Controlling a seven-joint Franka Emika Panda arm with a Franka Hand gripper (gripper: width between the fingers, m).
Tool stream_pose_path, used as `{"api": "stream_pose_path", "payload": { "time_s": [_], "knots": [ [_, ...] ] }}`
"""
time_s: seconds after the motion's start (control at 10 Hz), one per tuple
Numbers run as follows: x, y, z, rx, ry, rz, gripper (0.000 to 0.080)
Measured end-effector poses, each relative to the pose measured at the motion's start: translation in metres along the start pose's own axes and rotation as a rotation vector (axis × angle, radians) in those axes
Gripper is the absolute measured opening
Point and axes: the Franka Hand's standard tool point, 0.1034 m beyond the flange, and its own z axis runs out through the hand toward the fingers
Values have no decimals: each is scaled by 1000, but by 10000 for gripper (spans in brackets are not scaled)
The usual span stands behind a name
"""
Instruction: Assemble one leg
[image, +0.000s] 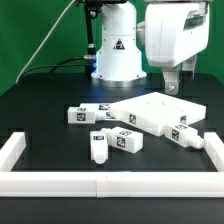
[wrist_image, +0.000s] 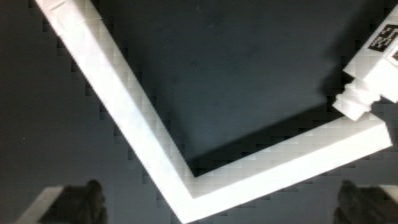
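exterior view: the gripper hangs high above a white rail's corner, on the exterior view's right. a tagged white leg lies on the black table against a flat white panel's near side, well apart from the gripper. other legs lie further left.

wrist view: the fingers stand wide apart, holding nothing. the leg, partly cut off, lies just beside a white rail.
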Motion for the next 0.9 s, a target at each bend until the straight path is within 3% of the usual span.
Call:
{"api": "stream_pose_path", "payload": {
  "time_s": [0.2, 0.3, 0.4, 0.5, 0.9],
  "knots": [
    [-29, -7, 21, 19, -22, 23, 650],
    [-48, -12, 39, 21, -22, 23, 650],
    [-65, -18, 58, 45, -34, 34, 650],
    [-70, -20, 65, 53, -38, 41, 650],
    [-69, -19, 64, 51, -37, 40, 650]
  ]
}}
